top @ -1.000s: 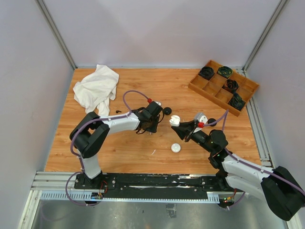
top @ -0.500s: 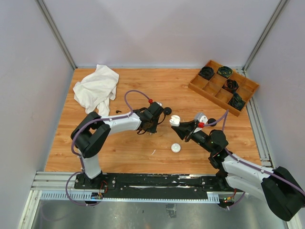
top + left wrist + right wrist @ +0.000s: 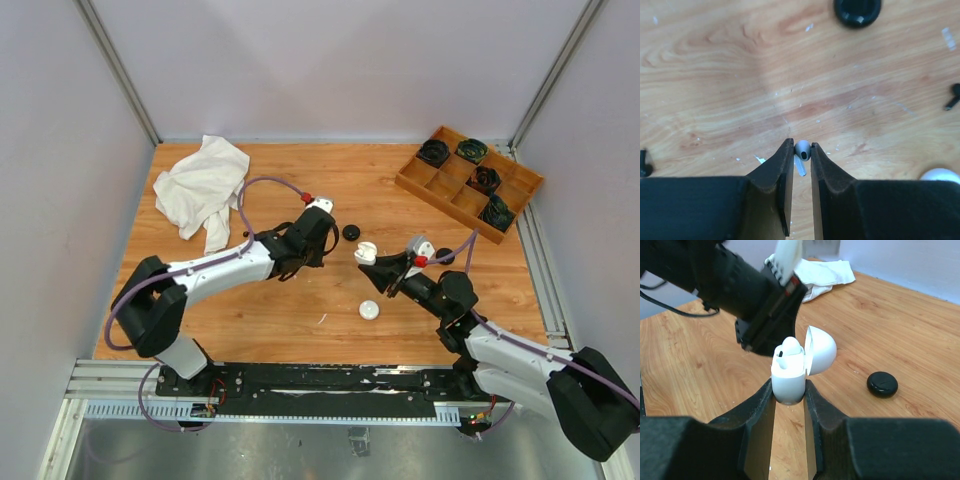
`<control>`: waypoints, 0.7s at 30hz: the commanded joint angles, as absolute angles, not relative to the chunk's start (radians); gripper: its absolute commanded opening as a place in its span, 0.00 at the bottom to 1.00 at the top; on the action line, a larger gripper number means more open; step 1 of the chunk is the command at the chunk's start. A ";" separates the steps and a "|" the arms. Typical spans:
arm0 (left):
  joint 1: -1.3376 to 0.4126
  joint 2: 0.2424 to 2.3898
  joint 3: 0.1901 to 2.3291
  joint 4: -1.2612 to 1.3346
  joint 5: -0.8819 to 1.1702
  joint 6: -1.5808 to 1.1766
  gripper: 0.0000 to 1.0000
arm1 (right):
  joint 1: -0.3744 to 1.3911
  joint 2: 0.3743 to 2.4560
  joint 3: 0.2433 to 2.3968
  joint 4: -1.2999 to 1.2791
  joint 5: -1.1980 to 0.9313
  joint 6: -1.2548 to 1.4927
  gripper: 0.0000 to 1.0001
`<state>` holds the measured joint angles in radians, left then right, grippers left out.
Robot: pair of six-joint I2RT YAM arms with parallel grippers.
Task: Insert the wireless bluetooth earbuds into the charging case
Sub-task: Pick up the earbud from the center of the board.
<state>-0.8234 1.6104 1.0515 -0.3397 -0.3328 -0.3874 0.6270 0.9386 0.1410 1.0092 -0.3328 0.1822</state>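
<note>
My left tool, closed at its very tips on the white earbud, pinches the bulb, which I judge light, hard and slick, while my right tool clamps the open case.

Counted: two white earbuds, two black earbuds, one open white charging case, one closed white round case, two black round cases, one white cloth, one wooden tray, four coiled black cables.

the top camera looked steeply down from above and behind the arm bases over the whole table. the left wrist camera faced down, close to the wood. the right wrist camera looked low across it. all three shared one black round case.
</note>
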 commanded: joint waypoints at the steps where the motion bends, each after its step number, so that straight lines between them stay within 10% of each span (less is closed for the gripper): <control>1: -0.867 1.482 1.026 -0.248 -0.450 -0.341 0.16 | 0.589 0.945 0.180 1.031 -0.360 0.167 0.06; 21: -1.127 1.155 0.935 0.163 -0.672 -0.071 0.16 | 0.599 0.997 0.238 1.083 -0.397 0.186 0.05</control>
